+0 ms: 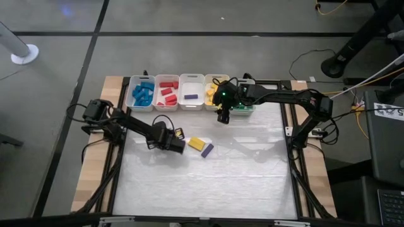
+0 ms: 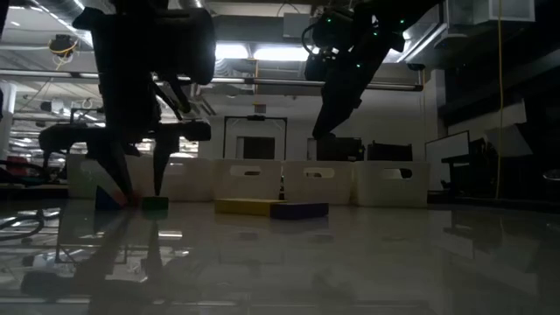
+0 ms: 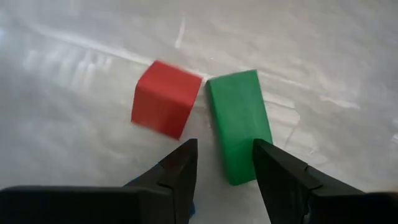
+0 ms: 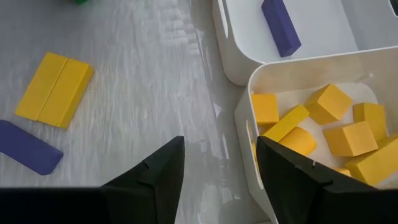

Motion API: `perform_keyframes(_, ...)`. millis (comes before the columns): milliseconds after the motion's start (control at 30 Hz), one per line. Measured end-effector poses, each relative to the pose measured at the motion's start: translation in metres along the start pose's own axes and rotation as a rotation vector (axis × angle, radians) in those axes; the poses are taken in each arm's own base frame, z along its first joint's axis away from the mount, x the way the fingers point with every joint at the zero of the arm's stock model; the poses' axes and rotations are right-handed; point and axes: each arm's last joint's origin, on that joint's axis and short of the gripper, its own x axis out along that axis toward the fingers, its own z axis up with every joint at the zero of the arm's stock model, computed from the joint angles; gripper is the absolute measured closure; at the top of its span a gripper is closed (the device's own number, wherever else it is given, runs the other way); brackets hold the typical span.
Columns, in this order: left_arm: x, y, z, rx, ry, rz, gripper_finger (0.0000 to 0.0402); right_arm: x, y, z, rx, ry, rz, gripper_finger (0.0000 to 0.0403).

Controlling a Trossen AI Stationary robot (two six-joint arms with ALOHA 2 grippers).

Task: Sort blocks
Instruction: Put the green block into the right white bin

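Gleaming white table (image 1: pixel 208 183) holding yellow blocks (image 1: pixel 196 144), purple block (image 1: pixel 207 150).

The table top (image 1: pixel 208 183) is a pale, glossy white-grey, framed by light wood edges. Along its far side stand white bins (image 1: pixel 191 83): one holds light blue blocks (image 1: pixel 142 94), the next red blocks (image 1: pixel 167 93), the next a single purple bar (image 1: pixel 190 97), and another yellow blocks (image 4: pixel 336 127) of a warm golden shade. On the open table lie two yellow blocks (image 1: pixel 197 143) and a purple block (image 1: pixel 206 150) side by side. Close to the left arm's dark fingers (image 3: pixel 180 171) sit a red cube (image 3: pixel 165 98) and a plain green bar (image 3: pixel 239 124). Both arms are black; the right one shows a small green light (image 1: pixel 222 96). The floor around is grey with dark lines.
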Motion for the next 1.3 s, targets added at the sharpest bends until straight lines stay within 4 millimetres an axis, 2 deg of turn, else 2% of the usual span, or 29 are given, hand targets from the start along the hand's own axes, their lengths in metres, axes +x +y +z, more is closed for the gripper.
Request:
perform_keyframes(333, 0.009, 0.002, 0.018, 0.151, -0.059, 0.118, 0.0258, 0.0, 0.001, -0.002, -0.026, 0.012, 0.036, 0.0203)
perform_keyframes(667, 0.008, -0.005, 0.021, 0.126, -0.101, 0.076, 0.0258, 0.0, 0.002, 0.0, -0.026, -0.012, 0.071, 0.0203)
perform_keyframes(967, 0.007, -0.007, 0.023, 0.018, -0.15, 0.04, 0.0258, 0.0, 0.002, 0.0, -0.026, -0.013, 0.071, 0.0203)
perform_keyframes(1300, 0.021, -0.002, 0.017, -0.038, -0.156, 0.027, 0.0258, 0.0, 0.002, 0.0, -0.026, -0.011, 0.069, 0.0203)
